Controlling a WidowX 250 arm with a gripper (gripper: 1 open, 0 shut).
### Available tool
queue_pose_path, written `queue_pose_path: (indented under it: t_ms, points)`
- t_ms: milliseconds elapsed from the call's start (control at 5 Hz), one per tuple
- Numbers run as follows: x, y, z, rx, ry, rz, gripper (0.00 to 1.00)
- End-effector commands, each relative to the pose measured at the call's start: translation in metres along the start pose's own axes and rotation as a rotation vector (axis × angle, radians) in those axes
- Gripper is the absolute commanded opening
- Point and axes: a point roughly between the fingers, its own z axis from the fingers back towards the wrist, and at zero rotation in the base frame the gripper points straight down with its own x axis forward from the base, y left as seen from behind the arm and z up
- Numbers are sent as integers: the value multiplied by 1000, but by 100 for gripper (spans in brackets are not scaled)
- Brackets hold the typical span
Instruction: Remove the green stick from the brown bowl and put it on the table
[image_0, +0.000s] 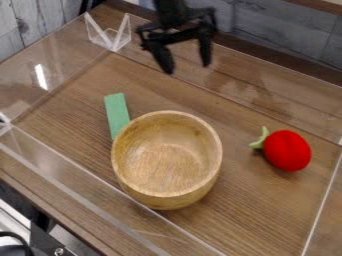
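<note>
Camera: my pincer (177, 62), blurred, fingers spread w/ nothing btwn, above far part of table (247, 105); green stick (118, 116) lies on table, just beside brown bowl (166, 160), outside rim.

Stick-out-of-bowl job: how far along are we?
Looks essentially done. The green stick lies on the table beside the brown bowl, and no stick shows inside the bowl. The gripper is blurred, up near the far side and well away from the stick, so the stick isn't in hand. Nothing obvious left on the task itself.
</note>
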Motion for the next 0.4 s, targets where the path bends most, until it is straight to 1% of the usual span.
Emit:
queue_pose_path:
  t_ms: [0, 200]
  points:
    - [14, -27, 8, -14, -63, -74, 100]
    - [14, -44, -4, 3, -77, -124, 100]
